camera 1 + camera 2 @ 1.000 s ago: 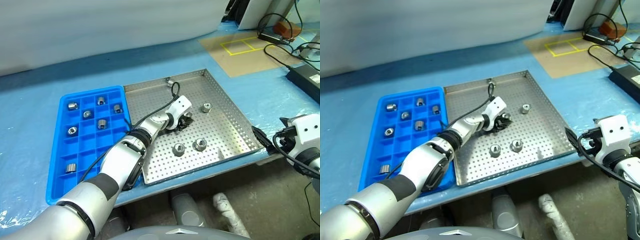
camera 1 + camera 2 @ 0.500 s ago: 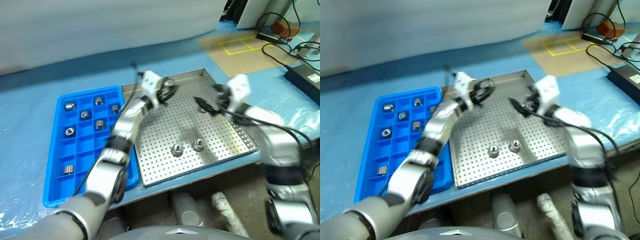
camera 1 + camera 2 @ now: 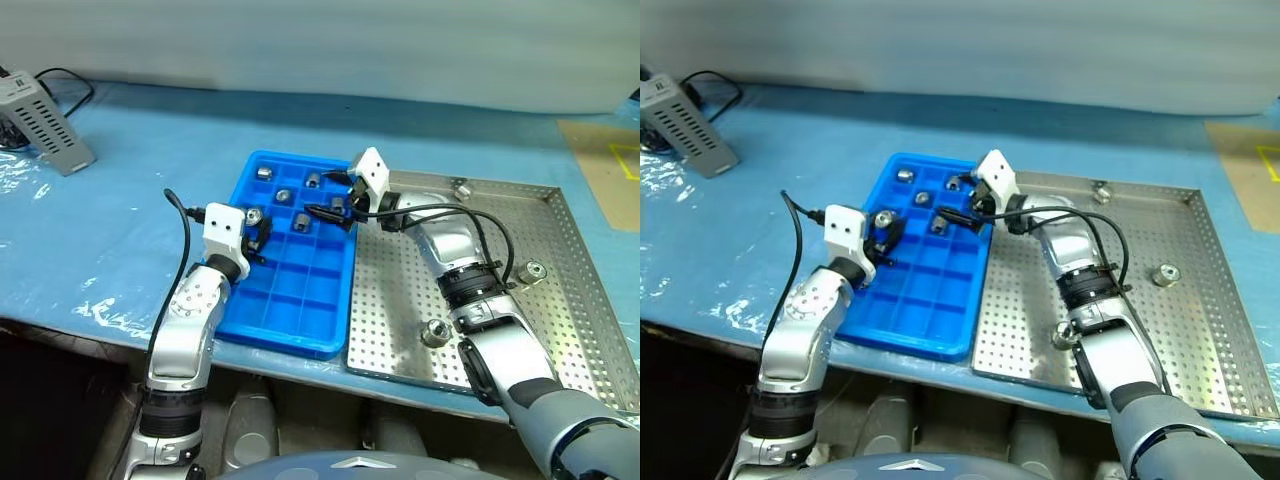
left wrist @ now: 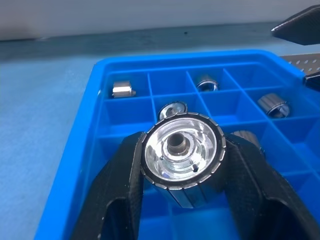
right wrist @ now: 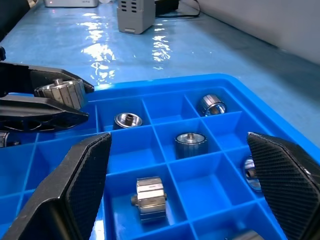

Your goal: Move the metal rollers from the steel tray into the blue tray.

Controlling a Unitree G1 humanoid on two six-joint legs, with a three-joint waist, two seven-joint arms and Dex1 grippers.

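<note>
The blue tray (image 3: 318,300) lies left of the steel tray (image 3: 560,330). My left gripper (image 4: 182,157) is shut on one of the metal rollers (image 4: 183,147), held just above the blue tray's left compartments (image 3: 253,215). My right gripper (image 3: 323,197) is open and empty, low over the tray's far compartments, its fingers (image 5: 82,172) spread wide. Several rollers (image 5: 190,142) rest in the far compartments. Four rollers remain on the steel tray: one near its right side (image 3: 536,270), one near its front (image 3: 434,333), one at its far rim (image 3: 461,187), one hidden under my right arm.
A grey box with a cable (image 3: 40,115) sits at the far left on the blue table cover (image 3: 120,220). The table's front edge (image 3: 90,330) runs just below the blue tray. A brown patch with yellow tape (image 3: 610,160) shows at the far right.
The whole view has swung left. My left gripper carried a roller from the steel tray over to the blue tray. My right arm swung in from the far right to above the blue tray.
</note>
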